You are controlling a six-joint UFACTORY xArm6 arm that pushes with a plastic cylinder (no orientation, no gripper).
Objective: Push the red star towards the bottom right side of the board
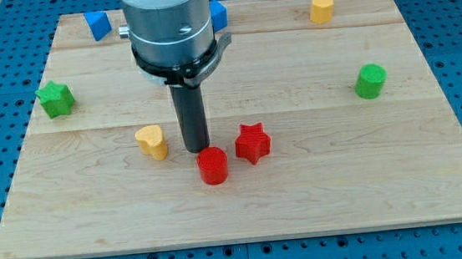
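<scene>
The red star [252, 143] lies on the wooden board [320, 189], a little below the board's middle. A red cylinder [212, 165] stands just to its lower left, close beside it. My tip [198, 150] is down on the board directly above the red cylinder and left of the red star, with a small gap to the star. A yellow heart-shaped block [152, 141] lies to the left of my tip.
A green star [56, 99] sits at the left edge. A green cylinder [370, 81] is at the right. A yellow block [322, 8] is at the top right. A blue block [98, 24] is at the top left, another blue block [218, 16] is partly hidden behind the arm.
</scene>
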